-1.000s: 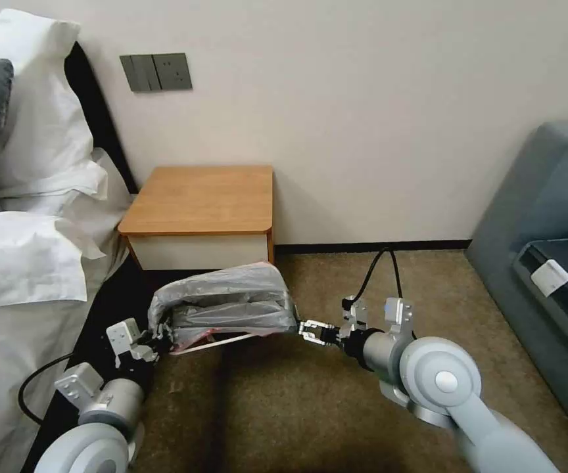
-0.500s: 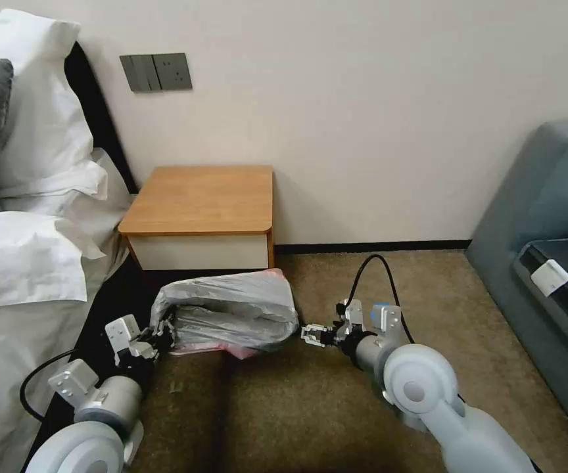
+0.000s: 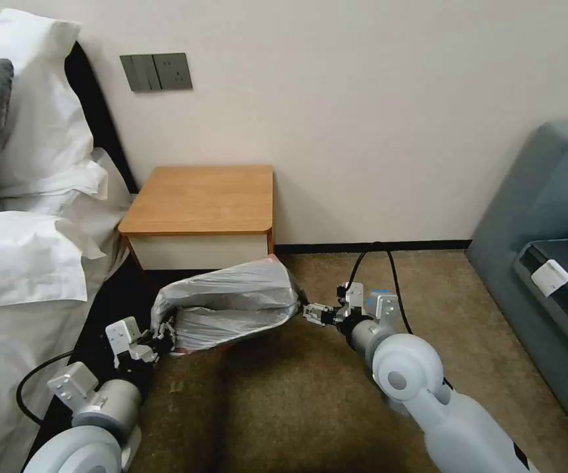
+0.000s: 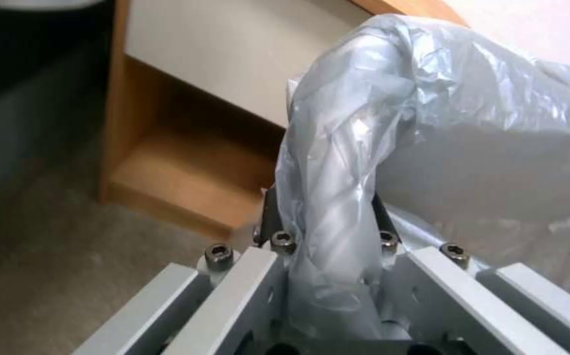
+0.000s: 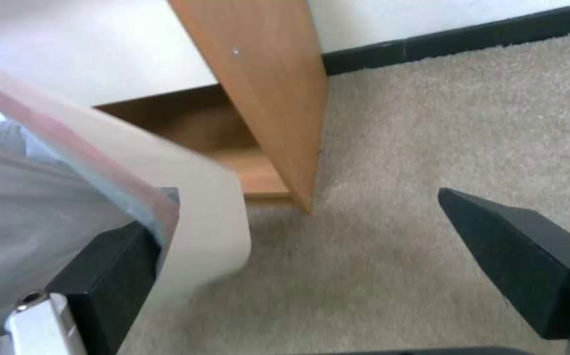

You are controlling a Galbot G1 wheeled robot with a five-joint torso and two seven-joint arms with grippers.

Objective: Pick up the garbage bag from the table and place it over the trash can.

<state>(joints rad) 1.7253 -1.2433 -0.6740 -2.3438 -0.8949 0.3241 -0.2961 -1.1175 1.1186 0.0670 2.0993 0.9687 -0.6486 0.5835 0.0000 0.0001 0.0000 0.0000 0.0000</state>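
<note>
Brown carpet (image 3: 284, 394) in front of a cream wall, bed with white pillows on the robot's left, grey sofa (image 3: 547, 217) on its right. Small square wooden nightstand with an orange-brown tabletop (image 3: 202, 197) and white drawer front stands against the wall; its top is bare.

Thin crinkly translucent grey garbage bag with a pink-red rim edge (image 3: 231, 305) is low down, just in front of the nightstand, draped over the small cream-beige plastic trash can (image 5: 199, 231). Head view: the can is almost fully covered by plastic. Right wrist view: a rounded cream corner of the can pokes out from under the bag's pink rim.

Left hand (image 3: 164, 335) is at the bag's left end, clenched on a bunched fold of plastic; left wrist view shows the film gathered between its metal fingers (image 4: 278, 217) and running back into the hand body.

Right hand (image 3: 310, 311) is at the bag's right end, fingers spread apart. Right wrist view: one black pad (image 5: 111, 276) sits against the can corner and bag edge, the other pad (image 5: 521, 261) hangs well apart over bare carpet, gripping nothing.
</note>
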